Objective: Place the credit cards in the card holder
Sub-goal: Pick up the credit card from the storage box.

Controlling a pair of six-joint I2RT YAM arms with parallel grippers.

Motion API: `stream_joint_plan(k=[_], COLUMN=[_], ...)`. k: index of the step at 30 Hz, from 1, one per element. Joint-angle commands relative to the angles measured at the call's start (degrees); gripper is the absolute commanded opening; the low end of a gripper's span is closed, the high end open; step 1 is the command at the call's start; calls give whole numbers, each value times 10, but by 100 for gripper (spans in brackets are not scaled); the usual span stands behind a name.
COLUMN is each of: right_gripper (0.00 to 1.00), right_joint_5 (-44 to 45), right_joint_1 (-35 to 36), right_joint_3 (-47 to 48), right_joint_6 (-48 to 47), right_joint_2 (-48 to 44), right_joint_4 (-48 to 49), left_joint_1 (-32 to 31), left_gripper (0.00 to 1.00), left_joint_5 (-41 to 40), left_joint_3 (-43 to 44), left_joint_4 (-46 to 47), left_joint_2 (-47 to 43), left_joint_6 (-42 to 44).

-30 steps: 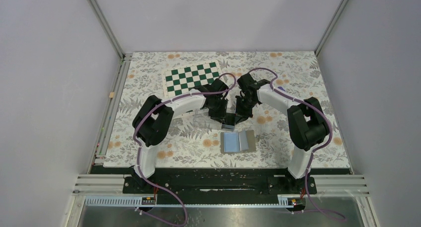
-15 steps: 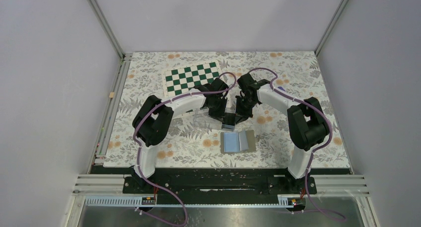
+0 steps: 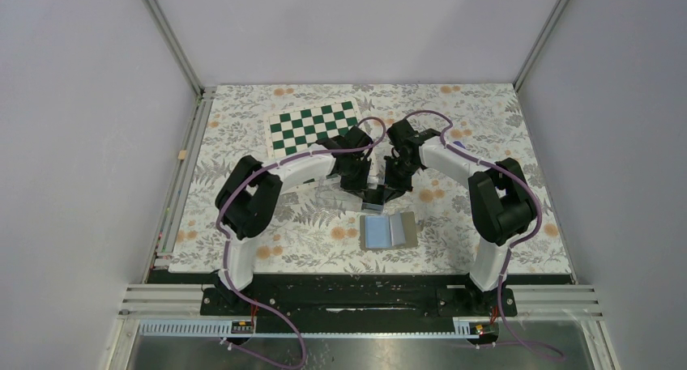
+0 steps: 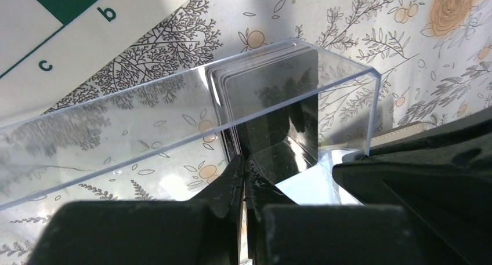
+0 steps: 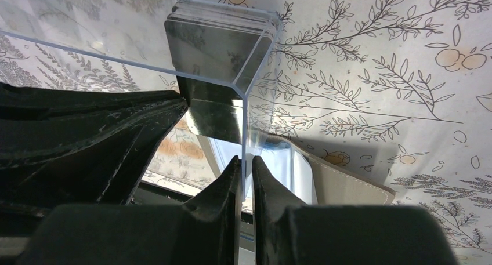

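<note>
Two letters [image 4: 104, 14] beyond card holder [image 4: 174, 102]: "b", "c"

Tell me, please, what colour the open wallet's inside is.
The taupe folding wallet is light blue inside; top external view.

Table cover [image 3: 486, 127]: off-white, printed with dark grey fern and twig line-work, orange blossoms and small orange fruits.
Chessboard mat [image 3: 316, 125]: dark green and white checks; white border with green letters b and c.
Card holder [image 4: 174, 120]: colourless, clear; the cloth print shows through.
Credit cards [image 4: 272, 79]: glossy dark grey to black, mirroring the leaf print.
Wallet [image 3: 389, 231]: taupe outside, light blue inside.
Arms [image 3: 300, 169]: white links, black joints; cables [image 3: 425, 112] purple.
Left gripper [image 4: 243, 172], right gripper [image 5: 245, 163]: matt black.
Enclosure walls [image 3: 81, 143]: plain pale grey.
</note>
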Motion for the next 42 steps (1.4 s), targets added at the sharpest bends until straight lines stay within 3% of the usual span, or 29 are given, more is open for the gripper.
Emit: stream_joint_plan(k=[1, 11, 23, 37, 42], right_gripper=[5, 5, 5, 5, 5], right_joint_5=[-25, -26, -25, -24, -24], right_joint_1=[11, 14, 13, 13, 13], right_joint_3=[21, 20, 24, 30, 29], right_joint_6=[-10, -10, -15, -16, -18], right_joint_2=[6, 8, 7, 8, 10], right_joint_4=[-7, -8, -13, -19, -19], left_joint_1=[-3, -4, -3, -3, -3], left_gripper=[0, 0, 7, 10, 17], left_joint_5=[17, 39, 116, 123, 112], left_joint_3=[10, 0, -41, -67, -57], left_joint_4=[37, 53, 135, 166, 136], left_joint_2=[-51, -52, -62, -88, -65], left_joint_6=[7, 2, -23, -21, -12])
